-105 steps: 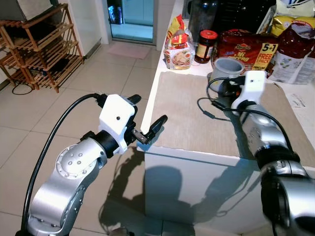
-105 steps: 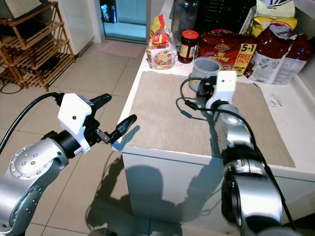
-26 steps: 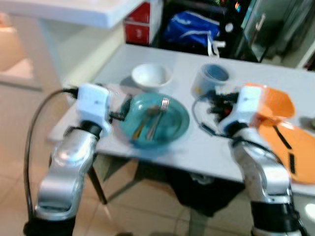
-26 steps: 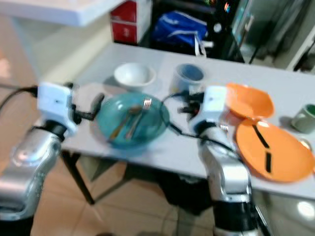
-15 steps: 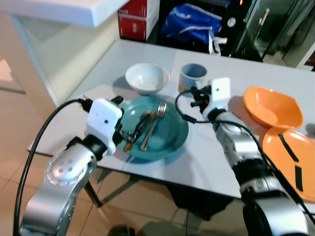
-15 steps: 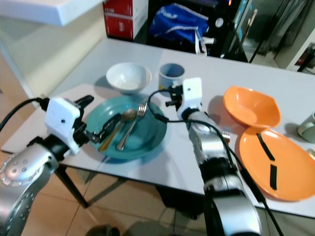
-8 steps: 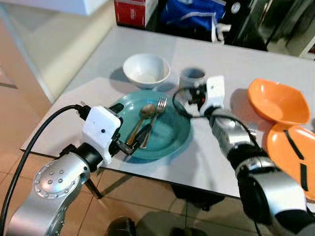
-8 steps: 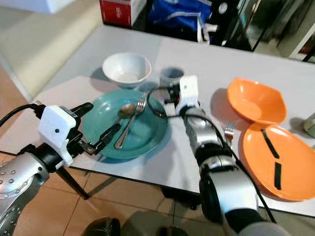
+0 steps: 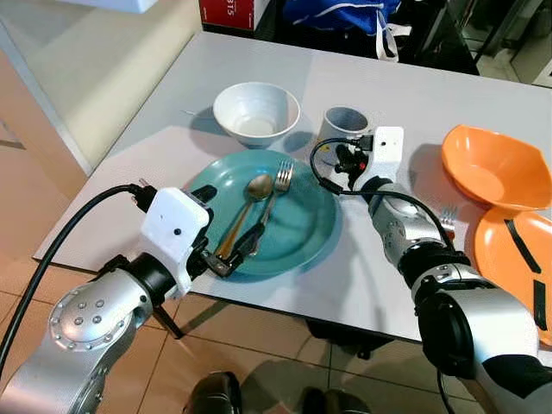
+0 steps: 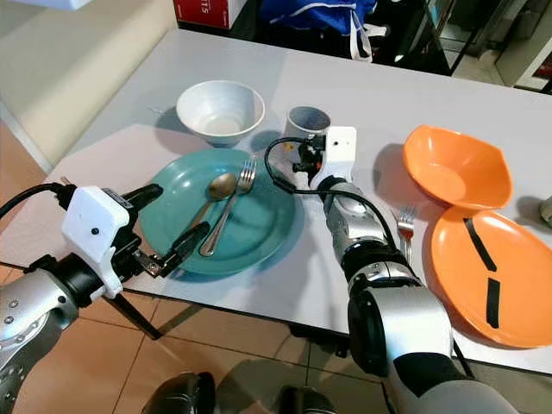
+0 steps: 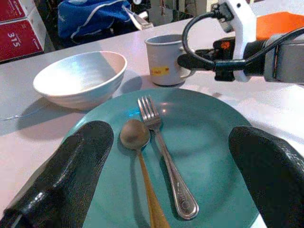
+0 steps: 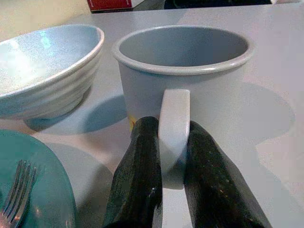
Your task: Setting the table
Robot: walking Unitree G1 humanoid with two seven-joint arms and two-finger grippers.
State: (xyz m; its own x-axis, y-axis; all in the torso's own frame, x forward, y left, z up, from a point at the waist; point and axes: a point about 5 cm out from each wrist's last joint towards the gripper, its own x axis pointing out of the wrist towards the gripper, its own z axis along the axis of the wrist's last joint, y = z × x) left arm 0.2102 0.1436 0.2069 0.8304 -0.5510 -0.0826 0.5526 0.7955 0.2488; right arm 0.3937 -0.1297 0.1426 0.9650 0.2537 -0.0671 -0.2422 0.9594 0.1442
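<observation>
A grey-blue mug [image 12: 183,71] stands on the white table [image 9: 414,95], behind a teal plate [image 9: 302,233] and beside a white bowl [image 9: 256,112]. My right gripper [image 12: 173,156] is shut on the mug's handle, one black finger on each side of it. A spoon [image 9: 250,203] and a fork [image 9: 274,191] lie side by side on the teal plate. My left gripper [image 9: 226,217] hovers open over the plate's near edge, and its fingers [image 11: 71,171] straddle the cutlery without touching it.
An orange bowl [image 9: 492,168] and an orange plate [image 9: 517,259] with dark strips on it sit at the right. A second fork [image 9: 447,216] lies between them and my right arm. A red box [image 9: 228,10] and a blue bag [image 9: 341,13] stand beyond the table.
The scene went from a kitchen counter to this dining table, the right gripper keeping the mug. In the last half second the mug settled beside the white bowl; the left gripper stayed open.
</observation>
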